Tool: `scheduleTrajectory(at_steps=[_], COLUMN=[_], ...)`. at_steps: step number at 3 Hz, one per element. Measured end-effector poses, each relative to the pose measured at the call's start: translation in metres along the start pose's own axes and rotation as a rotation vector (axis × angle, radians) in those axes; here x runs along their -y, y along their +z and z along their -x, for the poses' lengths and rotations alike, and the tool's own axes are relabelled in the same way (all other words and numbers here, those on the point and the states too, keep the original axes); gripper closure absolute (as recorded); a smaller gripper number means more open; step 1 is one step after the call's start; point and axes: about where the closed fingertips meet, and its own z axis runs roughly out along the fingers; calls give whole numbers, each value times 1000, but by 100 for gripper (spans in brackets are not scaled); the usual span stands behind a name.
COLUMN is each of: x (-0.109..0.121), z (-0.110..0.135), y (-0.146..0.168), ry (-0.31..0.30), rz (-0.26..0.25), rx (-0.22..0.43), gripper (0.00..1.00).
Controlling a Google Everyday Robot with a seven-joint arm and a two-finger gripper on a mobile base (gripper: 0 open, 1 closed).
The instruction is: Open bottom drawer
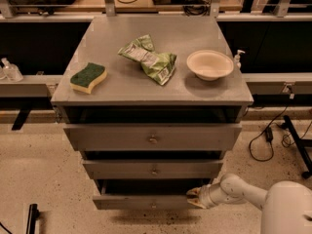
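a grey drawer cabinet stood on the speckled floor [39,179], and its flat top served as a counter [126,90]. on the counter a green and yellow sponge [88,77] lay at the left, a crumpled green chip bag [148,58] near the middle and a pale empty bowl [210,64] at the right, all apart from one another. below were three grey fronts, each with a small round centre knob: the top drawer [117,137], widest and tallest, the middle drawer [122,169] and the bottom drawer [131,202], the slimmest and lowest, just above the floor. a dark gap showed above the bottom drawer's front. the white arm [236,191] reached in low from the right, and the gripper [194,198] sat at the right end of the bottom drawer's front, well to the right of its knob. the jaws were apart, their two pale tips pointing left, one at the front's upper edge and one lower against its face. whether they touched the front could not be told.
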Motion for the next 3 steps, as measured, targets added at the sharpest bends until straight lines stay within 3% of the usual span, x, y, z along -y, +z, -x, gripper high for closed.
scheduleTrajectory(at_steps=[1,3], x=[0,-2], z=[0,1], y=[0,2], ry=[0,0], rz=[0,4], rx=[0,2], gripper=[85,40])
